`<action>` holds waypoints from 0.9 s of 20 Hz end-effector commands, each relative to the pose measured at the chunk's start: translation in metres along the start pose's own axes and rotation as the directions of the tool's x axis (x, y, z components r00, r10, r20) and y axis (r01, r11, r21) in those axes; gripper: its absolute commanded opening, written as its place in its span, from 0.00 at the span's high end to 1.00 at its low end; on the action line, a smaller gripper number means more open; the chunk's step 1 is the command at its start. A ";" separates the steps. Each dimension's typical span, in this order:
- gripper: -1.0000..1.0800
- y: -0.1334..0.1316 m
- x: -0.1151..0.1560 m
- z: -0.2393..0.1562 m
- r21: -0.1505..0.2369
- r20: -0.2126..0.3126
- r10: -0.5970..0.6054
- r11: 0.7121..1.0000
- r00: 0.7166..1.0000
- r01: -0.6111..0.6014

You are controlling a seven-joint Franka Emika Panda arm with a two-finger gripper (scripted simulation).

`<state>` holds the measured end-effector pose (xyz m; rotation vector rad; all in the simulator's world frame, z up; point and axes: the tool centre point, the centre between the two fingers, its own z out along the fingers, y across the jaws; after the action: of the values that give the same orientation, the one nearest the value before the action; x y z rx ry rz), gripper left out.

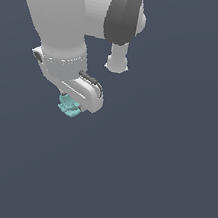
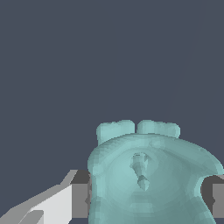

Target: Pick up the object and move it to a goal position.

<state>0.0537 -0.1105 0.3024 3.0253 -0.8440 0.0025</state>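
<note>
Wrist view – end effector clamps the teal object between its fingers.

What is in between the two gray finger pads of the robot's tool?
The teal lumpy object fills the gap between the tool's gray pads. The wrist view shows it best; in the exterior view the tool mostly hides it.

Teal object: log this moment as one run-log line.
arm: low over floor | gripper: jaws shut on teal object | object: low in wrist view, peeks out below hand in exterior view | goal marker: none visible
</note>
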 end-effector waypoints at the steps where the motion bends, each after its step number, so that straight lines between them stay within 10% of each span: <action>1: 1.00 0.001 0.005 -0.023 -0.001 0.001 0.000 1.000 1.000 0.000; 18: 1.00 0.003 0.032 -0.121 0.000 0.002 -0.002 1.000 1.000 0.002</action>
<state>0.0784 -0.1287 0.4170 3.0262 -0.8418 0.0010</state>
